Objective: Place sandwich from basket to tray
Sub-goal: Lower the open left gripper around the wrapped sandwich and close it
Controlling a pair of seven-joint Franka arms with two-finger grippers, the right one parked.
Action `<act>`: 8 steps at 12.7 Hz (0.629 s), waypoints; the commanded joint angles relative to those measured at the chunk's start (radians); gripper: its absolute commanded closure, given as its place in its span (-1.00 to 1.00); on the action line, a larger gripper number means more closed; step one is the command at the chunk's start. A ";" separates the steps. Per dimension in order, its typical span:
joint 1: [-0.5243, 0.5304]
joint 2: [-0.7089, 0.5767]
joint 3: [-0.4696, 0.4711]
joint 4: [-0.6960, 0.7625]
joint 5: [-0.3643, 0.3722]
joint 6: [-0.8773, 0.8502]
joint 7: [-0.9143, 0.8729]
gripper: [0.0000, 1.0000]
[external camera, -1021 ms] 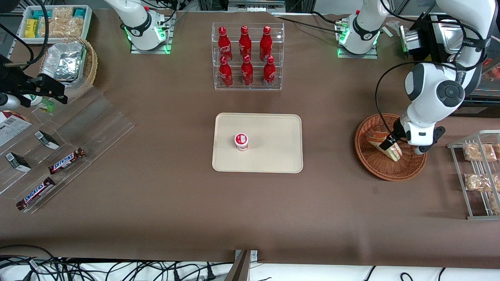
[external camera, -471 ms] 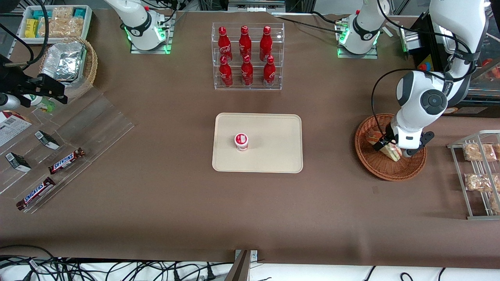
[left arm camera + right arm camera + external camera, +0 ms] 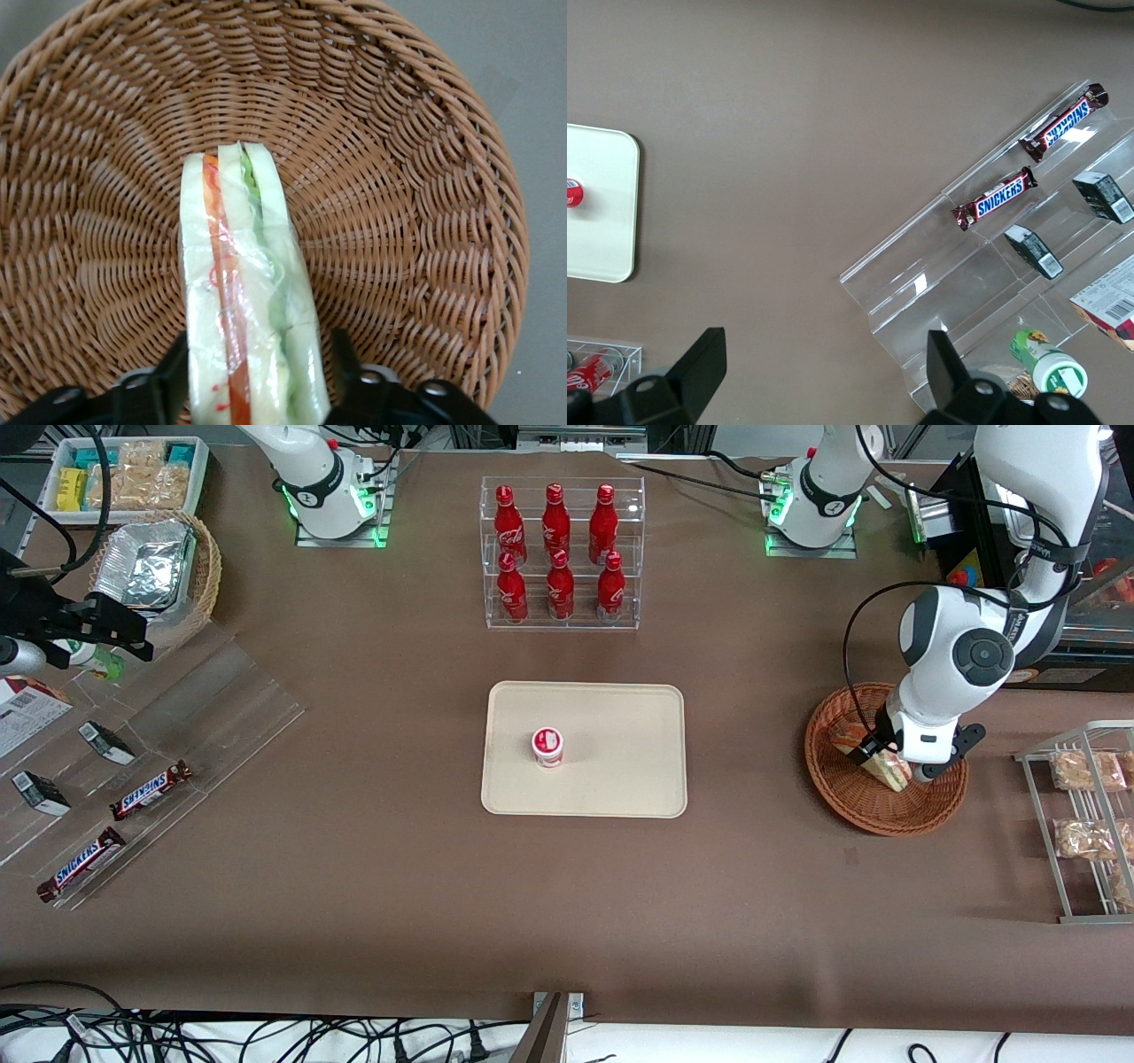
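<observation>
The sandwich [image 3: 893, 771], a clear-wrapped wedge of white bread with red and green layers, lies in the round reddish-brown wicker basket [image 3: 877, 824] toward the working arm's end of the table. My gripper [image 3: 877, 755] is down in the basket, its fingers pressed against both flat sides of the wedge. The left wrist view shows the sandwich [image 3: 244, 283] standing on edge between the black fingers [image 3: 173, 385] of the gripper [image 3: 257, 376], over the basket's woven floor [image 3: 399, 177]. The cream tray [image 3: 620, 779] lies at mid-table, well apart from the basket.
A small red-and-white cup [image 3: 547, 746] stands on the tray. A clear rack of red bottles [image 3: 560, 553] is farther from the camera than the tray. A wire rack with snack packets [image 3: 1085, 815] sits beside the basket. Clear shelves with candy bars [image 3: 151, 790] lie toward the parked arm's end.
A second ago the arm sat higher; it has come down into the basket. In the last half second the fingers drew in against the sandwich.
</observation>
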 commanded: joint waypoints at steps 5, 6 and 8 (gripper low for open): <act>0.009 -0.024 -0.004 0.030 0.062 -0.104 0.015 1.00; 0.009 -0.048 -0.006 0.054 0.062 -0.166 0.052 1.00; 0.004 -0.091 -0.012 0.117 0.057 -0.292 0.112 1.00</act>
